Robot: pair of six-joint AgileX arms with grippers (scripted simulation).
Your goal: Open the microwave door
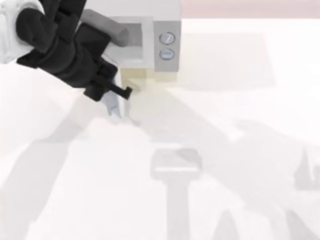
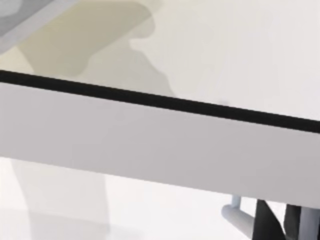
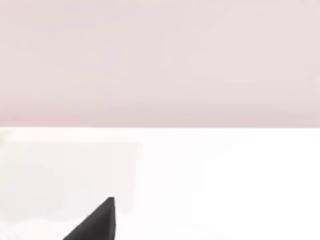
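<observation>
The left gripper [image 1: 116, 97] reaches in from the top view's left, its black body lying over the microwave's [image 1: 150, 40] left front. Its jaws point down and to the right, at the swung-out door [image 1: 114, 105]; whether they are clamped on the handle I cannot tell. In the left wrist view the door [image 2: 150, 145] fills the width as a grey slab with a dark edge, and the slim handle [image 2: 237, 220] shows just beside the fingers [image 2: 265, 225]. Right of the jaws, the pale cavity [image 1: 132, 45] stands exposed, then the two knobs [image 1: 167, 46]. The right gripper [image 3: 95, 225] shows only a dark tip above the table [image 3: 225, 175], well away from the microwave.
</observation>
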